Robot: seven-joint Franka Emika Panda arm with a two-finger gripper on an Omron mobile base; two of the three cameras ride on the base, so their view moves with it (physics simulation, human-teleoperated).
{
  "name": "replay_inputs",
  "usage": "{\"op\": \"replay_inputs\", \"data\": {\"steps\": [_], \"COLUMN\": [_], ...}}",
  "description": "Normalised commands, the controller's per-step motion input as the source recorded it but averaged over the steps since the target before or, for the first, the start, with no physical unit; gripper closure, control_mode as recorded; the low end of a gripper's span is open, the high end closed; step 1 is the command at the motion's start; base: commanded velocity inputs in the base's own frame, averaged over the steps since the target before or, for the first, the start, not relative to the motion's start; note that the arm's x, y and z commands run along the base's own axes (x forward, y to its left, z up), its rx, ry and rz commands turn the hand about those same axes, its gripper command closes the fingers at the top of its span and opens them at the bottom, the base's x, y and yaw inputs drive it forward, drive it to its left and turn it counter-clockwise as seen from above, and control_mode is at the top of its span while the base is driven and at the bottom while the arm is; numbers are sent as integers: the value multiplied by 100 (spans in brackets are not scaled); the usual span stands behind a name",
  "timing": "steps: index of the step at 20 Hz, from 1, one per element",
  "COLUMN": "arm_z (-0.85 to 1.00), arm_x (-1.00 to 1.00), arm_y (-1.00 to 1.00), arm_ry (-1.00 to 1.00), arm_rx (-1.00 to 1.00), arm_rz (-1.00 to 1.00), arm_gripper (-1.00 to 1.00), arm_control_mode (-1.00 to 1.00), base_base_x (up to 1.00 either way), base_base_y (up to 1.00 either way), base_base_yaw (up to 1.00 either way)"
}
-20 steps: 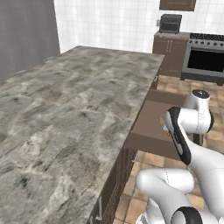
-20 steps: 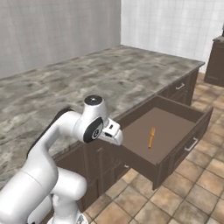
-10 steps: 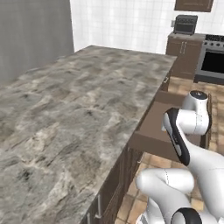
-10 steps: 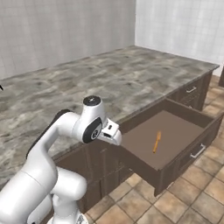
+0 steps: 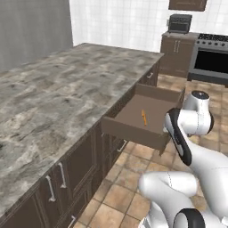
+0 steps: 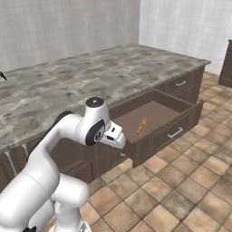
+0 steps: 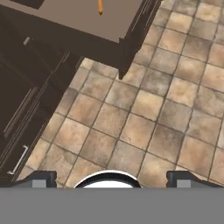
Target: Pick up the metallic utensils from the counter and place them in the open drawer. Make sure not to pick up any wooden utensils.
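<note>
Terracotta floor tiles [image 7: 144,131] spread below the dark cabinets, and the open drawer [image 5: 143,115] juts from the island over them. Inside it the thin orange fork [image 5: 144,117] lies flat on the drawer floor, near the middle, apart from every wall; in the right base view it sits at about 2 o'clock from the arm's wrist, and in the hand view its tip shows at 12 o'clock. Beyond the drawer, at 10 o'clock in the left base view, stretches the marbled counter [image 5: 58,84]. A small dark shape at its far left edge in the right base view may be the knife, too small to tell. The gripper [image 7: 109,178] hangs over the tiles with its jaws spread wide, holding nothing.
</note>
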Motion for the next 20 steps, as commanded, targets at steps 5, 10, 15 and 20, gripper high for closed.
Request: {"op": "replay_inputs", "data": {"steps": [5, 10, 15, 20], "arm_z": [0, 0, 0, 0], "arm_x": [0, 0, 0, 0], "arm_y": [0, 0, 0, 0], "arm_ry": [0, 0, 0, 0], "arm_rx": [0, 0, 0, 0], "arm_rz": [0, 0, 0, 0], "arm_gripper": [-100, -100, -100, -100], "arm_control_mode": [100, 100, 100, 100], "base_base_x": [-86, -4, 0, 4], "base_base_y": [56, 75, 64, 86], "base_base_yaw": [34, 92, 96, 79]}}
